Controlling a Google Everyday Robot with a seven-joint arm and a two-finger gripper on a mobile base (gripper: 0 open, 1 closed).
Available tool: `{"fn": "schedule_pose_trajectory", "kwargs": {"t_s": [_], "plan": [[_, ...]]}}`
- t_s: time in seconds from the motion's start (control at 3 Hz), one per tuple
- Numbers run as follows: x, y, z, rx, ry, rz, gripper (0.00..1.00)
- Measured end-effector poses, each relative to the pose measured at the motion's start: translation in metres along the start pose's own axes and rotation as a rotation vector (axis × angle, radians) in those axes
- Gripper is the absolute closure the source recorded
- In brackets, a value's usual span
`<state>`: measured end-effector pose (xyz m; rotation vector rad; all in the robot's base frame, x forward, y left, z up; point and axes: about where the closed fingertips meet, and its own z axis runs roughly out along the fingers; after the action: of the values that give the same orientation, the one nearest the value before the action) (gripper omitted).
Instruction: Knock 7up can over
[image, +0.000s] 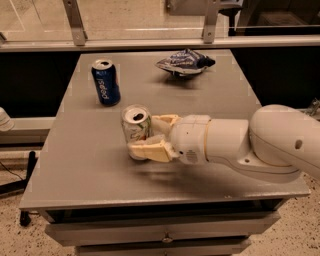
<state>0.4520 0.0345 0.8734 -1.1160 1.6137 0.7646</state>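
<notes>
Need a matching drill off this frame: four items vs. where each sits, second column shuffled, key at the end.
Things
1. 7up can
2. Pepsi can
3. bag
4. gripper

Places
A. far side of the table, near the middle, lying crumpled
B. reaching in from the right, closing, one finger on each side of the 7up can
C. far left part of the table, standing upright
D. mid-table, between the two fingers

Pairs: 1-D, 2-C, 3-A, 4-B
</notes>
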Motion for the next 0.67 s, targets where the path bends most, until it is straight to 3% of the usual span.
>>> {"fn": "schedule_pose_trajectory", "kwargs": {"t_s": [0.33,0.67], "plan": [[-0.019,-0.017,-0.011,0.007,0.041,-0.044,0.88],[-0.052,-0.045,-0.035,0.01,0.148,-0.113,1.0]]}}
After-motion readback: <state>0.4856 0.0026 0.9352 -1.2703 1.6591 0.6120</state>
